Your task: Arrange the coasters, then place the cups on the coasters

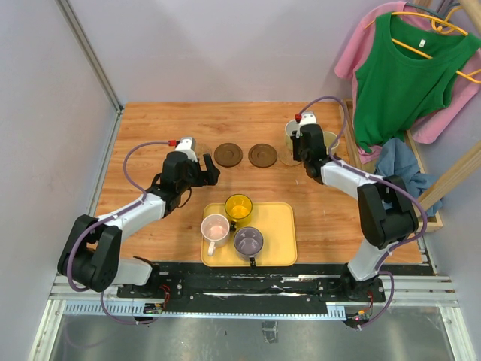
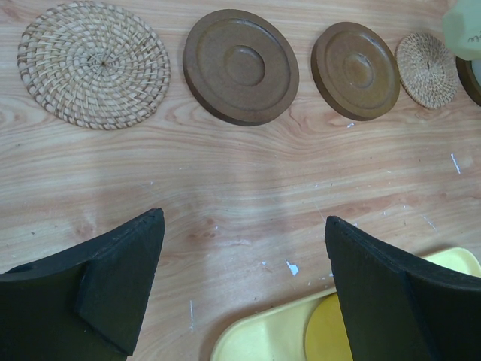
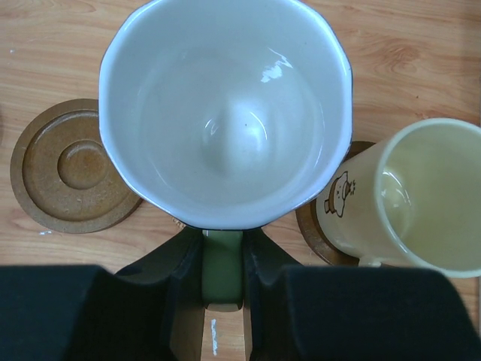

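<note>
Coasters: left woven coaster (image 2: pixel 93 64), right woven coaster (image 2: pixel 427 69): tan, spiral weave; left wooden coaster (image 2: pixel 240 66), right wooden coaster (image 2: pixel 355 70): dark brown, concentric rings.
Cups: yellow cup (image 1: pixel 239 206); pink cup (image 1: pixel 216 228); grey-purple cup (image 1: pixel 248 241); white cup (image 3: pixel 225 105), green handle; cream cup (image 3: pixel 421 199), snowman print.
Tray (image 1: pixel 282 233): yellow.

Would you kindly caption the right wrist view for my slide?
Right end effector grips the green handle of the pale cup, between an empty brown coaster and a cream cup.

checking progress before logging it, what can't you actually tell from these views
Right wrist: the pale green cup hides whatever lies under it, so touchdown is unclear.
Top view: the left gripper covers the leftmost woven coaster.
Right wrist: the cream cup is cut off by the right edge.
</note>
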Motion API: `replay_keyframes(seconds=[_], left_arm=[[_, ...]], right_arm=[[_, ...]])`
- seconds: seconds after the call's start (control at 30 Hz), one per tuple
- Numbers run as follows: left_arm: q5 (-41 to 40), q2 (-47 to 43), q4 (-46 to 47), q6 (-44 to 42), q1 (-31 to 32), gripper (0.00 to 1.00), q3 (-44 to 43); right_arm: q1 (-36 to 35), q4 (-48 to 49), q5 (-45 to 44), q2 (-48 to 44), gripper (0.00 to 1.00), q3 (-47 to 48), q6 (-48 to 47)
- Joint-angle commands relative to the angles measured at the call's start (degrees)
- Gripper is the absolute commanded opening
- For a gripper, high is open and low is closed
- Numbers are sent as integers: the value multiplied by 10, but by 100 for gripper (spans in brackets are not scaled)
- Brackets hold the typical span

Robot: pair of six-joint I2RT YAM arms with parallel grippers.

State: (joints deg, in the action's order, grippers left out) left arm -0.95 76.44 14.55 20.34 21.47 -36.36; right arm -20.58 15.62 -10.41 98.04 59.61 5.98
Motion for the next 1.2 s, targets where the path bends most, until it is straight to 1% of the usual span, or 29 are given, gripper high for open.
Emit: replay_keyframes(seconds=[0.0, 0.5, 1.17], left_arm=[[6, 4, 15, -6, -5, 92, -16], [12, 10, 14, -5, -5, 92, -17], [14, 12, 14, -4, -5, 92, -19]], right_arm=[[4, 50, 9, -5, 1, 30, 14], [3, -28, 8, -10, 1, 34, 44], [3, -45, 29, 7, 1, 54, 54]])
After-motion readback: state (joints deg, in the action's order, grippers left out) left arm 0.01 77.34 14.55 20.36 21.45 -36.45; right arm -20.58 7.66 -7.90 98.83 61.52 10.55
